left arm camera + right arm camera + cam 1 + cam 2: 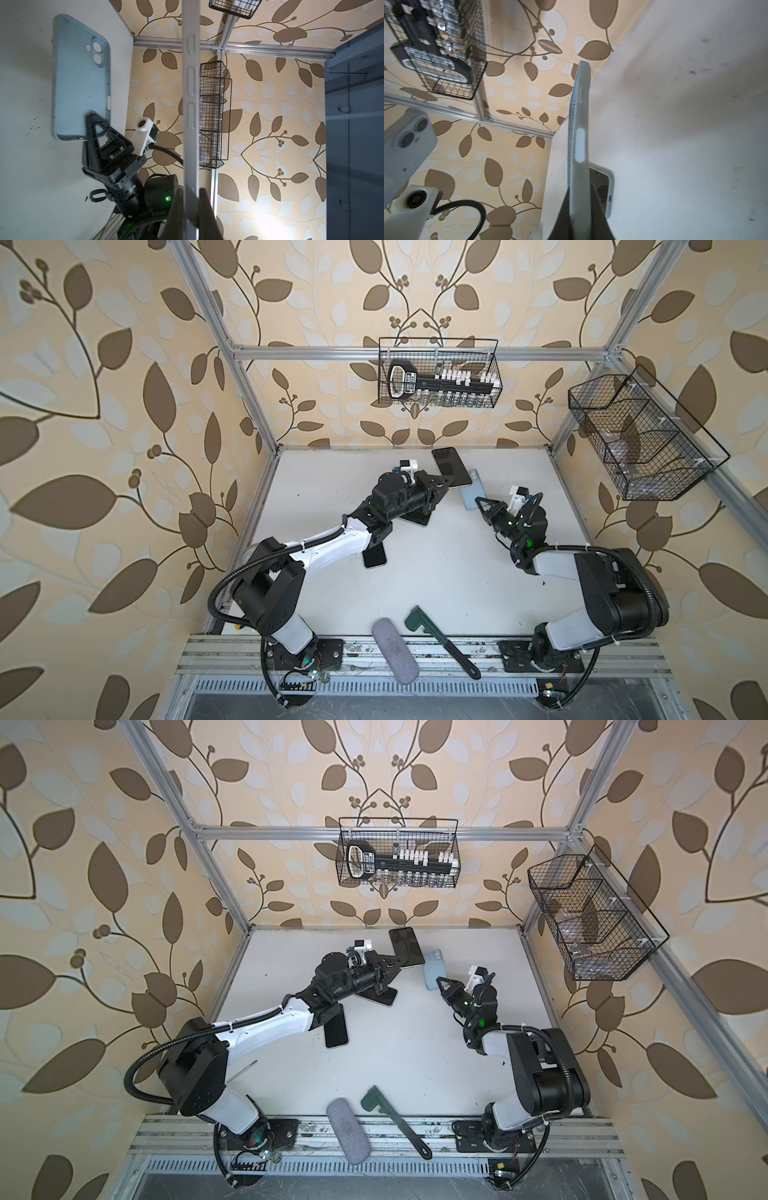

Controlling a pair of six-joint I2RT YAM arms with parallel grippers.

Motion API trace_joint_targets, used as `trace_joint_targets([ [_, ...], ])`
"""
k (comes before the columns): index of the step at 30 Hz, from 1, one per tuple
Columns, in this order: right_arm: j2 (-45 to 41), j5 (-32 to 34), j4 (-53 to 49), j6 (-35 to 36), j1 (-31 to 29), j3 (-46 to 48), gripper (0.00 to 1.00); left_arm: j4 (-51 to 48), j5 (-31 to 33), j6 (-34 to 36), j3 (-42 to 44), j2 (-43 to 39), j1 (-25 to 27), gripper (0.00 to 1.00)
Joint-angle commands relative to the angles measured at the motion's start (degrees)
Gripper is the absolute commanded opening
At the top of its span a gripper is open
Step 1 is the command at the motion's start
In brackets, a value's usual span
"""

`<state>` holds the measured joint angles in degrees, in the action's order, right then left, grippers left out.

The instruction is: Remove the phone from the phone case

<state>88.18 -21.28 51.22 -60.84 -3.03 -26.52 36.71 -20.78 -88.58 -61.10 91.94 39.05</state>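
phone was already out of the case; it hung above the far middle of the table, near the back wall, with the left gripper clamped on its near end. just beside it but apart, the right gripper was clamped on one end of the empty case, also clear of the table. what remained looked like setting the two down. doing that well would mean keeping them apart, lowering the phone flat onto a bare patch away from the second phone under the left arm, and easing the jaws off only once it rested, since glass and a smooth frame would likely slip from a loosened pinch. the phone showed a dark, unlit screen in both top views, a pale frame with long side buttons in the left wrist view, and a white back with two lenses in the right wrist view. the case was pale blue and looked soft.
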Motion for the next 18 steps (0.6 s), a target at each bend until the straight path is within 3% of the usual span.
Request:
trace_joint_targets([
  [1,0.8,-0.3,-6.6,5.5,2.9,-0.3,0.04,8.8,-2.9,2.3,-2.2,0.6,-1.1,0.0],
  [9,4.6,0.0,-14.3,10.8,9.2,-3.4,0.08,9.5,-5.9,3.5,-4.4,6.3,-2.6,0.0],
  [18,7.2,0.8,-17.5,13.0,12.1,-4.9,0.1,12.9,-8.5,2.7,-6.0,11.3,-3.4,0.0],
])
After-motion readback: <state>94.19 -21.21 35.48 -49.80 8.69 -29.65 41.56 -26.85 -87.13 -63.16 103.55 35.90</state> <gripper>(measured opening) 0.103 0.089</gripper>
